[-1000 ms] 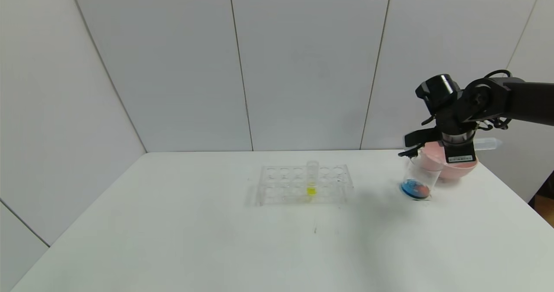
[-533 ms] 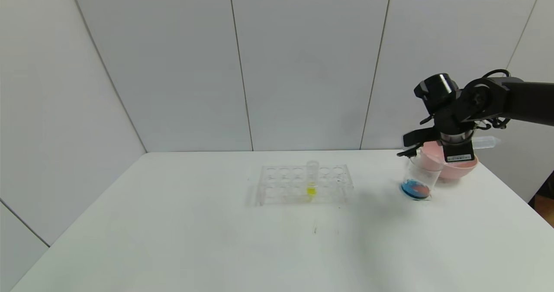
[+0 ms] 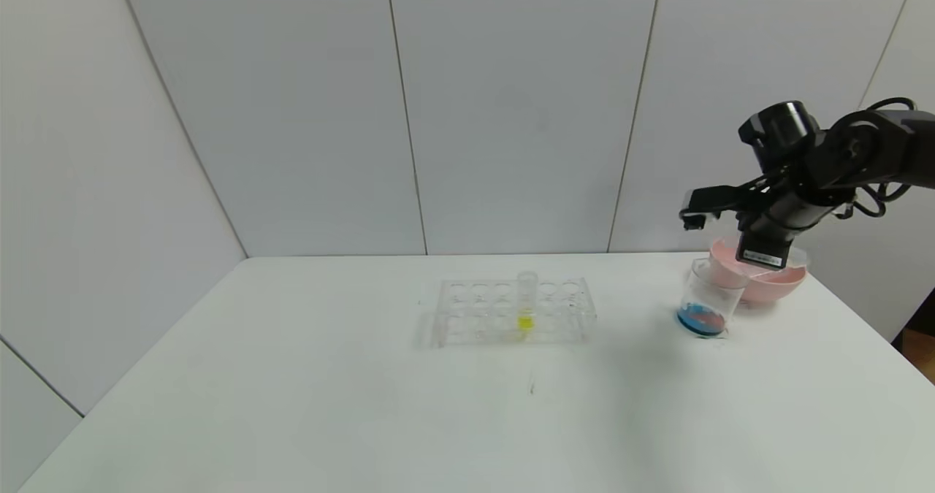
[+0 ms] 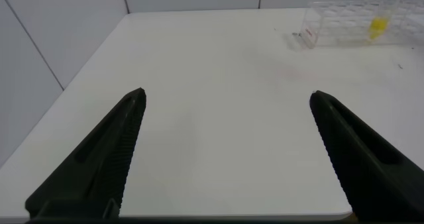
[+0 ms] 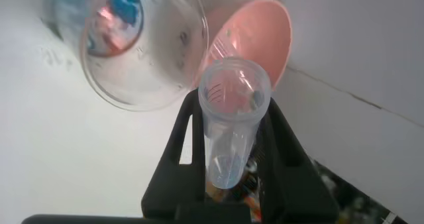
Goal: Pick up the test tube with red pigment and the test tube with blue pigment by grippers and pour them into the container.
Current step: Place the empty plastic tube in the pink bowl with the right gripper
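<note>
The container, a clear glass beaker (image 3: 707,299), stands at the right of the table with blue and red liquid (image 5: 116,15) pooled in its bottom. My right gripper (image 3: 763,258) hangs above and just behind it, over the pink bowl's near rim. It is shut on an emptied clear test tube (image 5: 232,131) whose open mouth points up. I cannot tell which pigment it held. No tube with red or blue liquid is in view. My left gripper (image 4: 225,101) is open and empty over the table's left part, out of the head view.
A pink bowl (image 3: 781,281) sits right behind the beaker, close to the table's right edge. A clear many-holed rack (image 3: 511,310) stands mid-table with one yellow-liquid tube (image 3: 526,303) upright in it. The white wall is close behind.
My right gripper has turned and shifted slightly. The tube, lying sideways before, is now tilted mouth-up. The beaker, bowl and rack have not moved.
</note>
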`<action>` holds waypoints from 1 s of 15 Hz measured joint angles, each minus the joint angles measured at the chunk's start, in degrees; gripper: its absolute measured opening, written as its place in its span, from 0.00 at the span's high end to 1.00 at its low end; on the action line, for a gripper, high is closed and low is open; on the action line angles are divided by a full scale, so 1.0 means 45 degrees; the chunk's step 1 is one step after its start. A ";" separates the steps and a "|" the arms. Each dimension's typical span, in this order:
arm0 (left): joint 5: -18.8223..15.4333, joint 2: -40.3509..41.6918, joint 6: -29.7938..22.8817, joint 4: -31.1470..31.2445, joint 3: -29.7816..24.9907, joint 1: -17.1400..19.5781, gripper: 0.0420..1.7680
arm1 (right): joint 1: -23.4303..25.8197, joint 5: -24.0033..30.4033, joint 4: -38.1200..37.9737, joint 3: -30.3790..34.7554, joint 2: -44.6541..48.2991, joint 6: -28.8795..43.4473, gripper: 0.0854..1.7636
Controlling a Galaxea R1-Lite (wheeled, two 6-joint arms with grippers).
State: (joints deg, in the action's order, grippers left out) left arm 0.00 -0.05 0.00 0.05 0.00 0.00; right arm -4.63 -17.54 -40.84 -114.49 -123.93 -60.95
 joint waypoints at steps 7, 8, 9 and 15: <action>0.0000 0.0000 0.0000 0.0000 0.0000 0.0000 0.00 | 0.1070 0.5814 0.2403 0.1929 0.1685 0.6277 0.75; 0.0000 0.0000 0.0000 -0.0005 0.0000 0.0000 0.00 | 0.1070 0.6003 0.4072 0.2915 0.1997 0.7024 0.75; 0.0000 0.0000 0.0000 0.0005 0.0000 0.0000 0.00 | 0.1070 0.6155 0.6339 0.4172 0.2330 0.7889 0.75; 0.0000 0.0000 0.0000 -0.0005 0.0000 0.0000 0.00 | 0.0970 0.6312 1.6387 1.1118 0.4204 1.2356 0.75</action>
State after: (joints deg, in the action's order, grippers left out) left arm 0.00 -0.05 0.00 0.02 0.00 0.00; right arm -0.27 10.86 32.90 -64.46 -105.01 -5.35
